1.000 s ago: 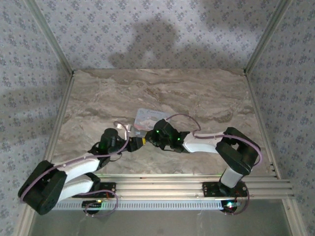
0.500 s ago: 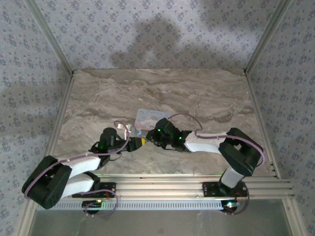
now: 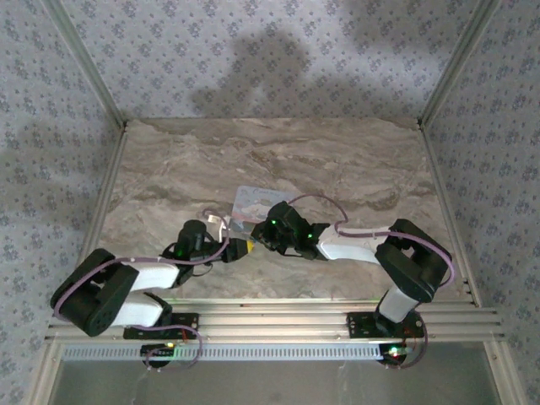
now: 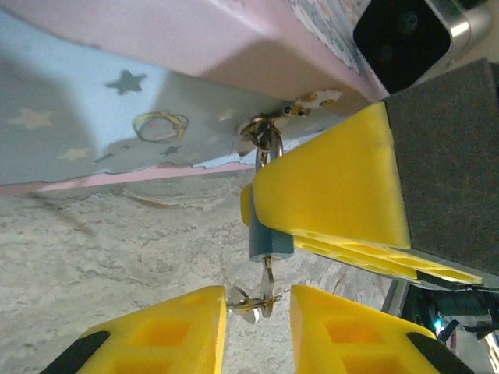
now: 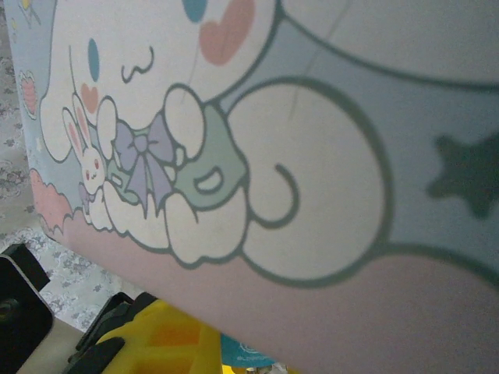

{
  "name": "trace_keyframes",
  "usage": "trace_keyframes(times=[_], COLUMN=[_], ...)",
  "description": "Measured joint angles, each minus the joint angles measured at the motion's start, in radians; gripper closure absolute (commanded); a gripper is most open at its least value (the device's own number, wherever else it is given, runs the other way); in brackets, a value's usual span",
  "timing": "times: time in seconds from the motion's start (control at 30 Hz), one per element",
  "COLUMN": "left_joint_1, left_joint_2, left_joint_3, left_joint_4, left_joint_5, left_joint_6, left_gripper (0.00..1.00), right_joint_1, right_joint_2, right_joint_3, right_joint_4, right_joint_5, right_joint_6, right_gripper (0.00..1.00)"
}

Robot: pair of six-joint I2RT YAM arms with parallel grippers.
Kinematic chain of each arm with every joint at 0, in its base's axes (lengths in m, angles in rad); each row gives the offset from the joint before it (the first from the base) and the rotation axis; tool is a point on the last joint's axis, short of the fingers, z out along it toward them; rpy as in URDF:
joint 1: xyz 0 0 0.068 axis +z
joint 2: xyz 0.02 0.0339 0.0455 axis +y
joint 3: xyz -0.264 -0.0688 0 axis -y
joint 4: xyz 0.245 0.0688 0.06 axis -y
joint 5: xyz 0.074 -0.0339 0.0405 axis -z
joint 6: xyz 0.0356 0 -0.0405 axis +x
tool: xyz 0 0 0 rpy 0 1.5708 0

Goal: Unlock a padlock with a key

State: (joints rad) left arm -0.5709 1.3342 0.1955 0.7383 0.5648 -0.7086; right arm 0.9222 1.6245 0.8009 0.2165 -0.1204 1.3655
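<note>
Yellow pads framed the padlock (image 4: 270,238) on my left camera. My left claw (image 4: 259,313) was released: its two fingers (image 4: 168,331) stood apart, and the key (image 4: 268,280) sat in the gap between them. A small ring (image 4: 248,302) at its end lay close to the left-hand finger, and I could see neither pad pressing on it.

Straight ahead of that claw, just past the fingertips, was the padlock, a tiny bluish-dark body with the key seemingly in the end nearest me. Its shackle (image 4: 270,146) was threaded through a brass-coloured hasp (image 4: 253,128) on the side of the tin (image 4: 86,132). The tin sat on the marble table (image 4: 101,249) beyond the padlock.

To the right of my left claw was a finger (image 4: 331,187) of my right claw (image 3: 263,234), its yellow pad lying against the padlock and covering part of it. Whether that claw was clenched on the padlock or only touching it I could not tell. On my right camera the tin's cartoon-printed lid (image 5: 312,156) lay close above that claw's yellow finger.

From above, my two claws met tip to tip at the near edge of the tin, the left claw on the left
</note>
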Motion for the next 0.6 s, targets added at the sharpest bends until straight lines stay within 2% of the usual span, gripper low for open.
trace_keyframes(times=[0.17, 0.43, 0.6], left_joint_1=[-0.021, -0.027, -0.027], left_joint_2=[0.042, 0.051, 0.026], left_joint_3=[0.018, 0.019, 0.019], left_joint_4=[0.031, 0.047, 0.042], left_joint_5=[-0.002, -0.025, -0.034], left_joint_6=[-0.012, -0.014, -0.014], left_gripper=[0.85, 0.68, 0.68], right_joint_1=[0.0, -0.008, -0.011], right_joint_2=[-0.008, -0.026, -0.037], right_joint_3=[-0.01, -0.035, -0.047], right_joint_4=[-0.005, -0.003, -0.004], right_joint_5=[0.0, 0.0, 0.0], right_joint_6=[0.0, 0.0, 0.0], right_gripper=[1.0, 1.0, 1.0])
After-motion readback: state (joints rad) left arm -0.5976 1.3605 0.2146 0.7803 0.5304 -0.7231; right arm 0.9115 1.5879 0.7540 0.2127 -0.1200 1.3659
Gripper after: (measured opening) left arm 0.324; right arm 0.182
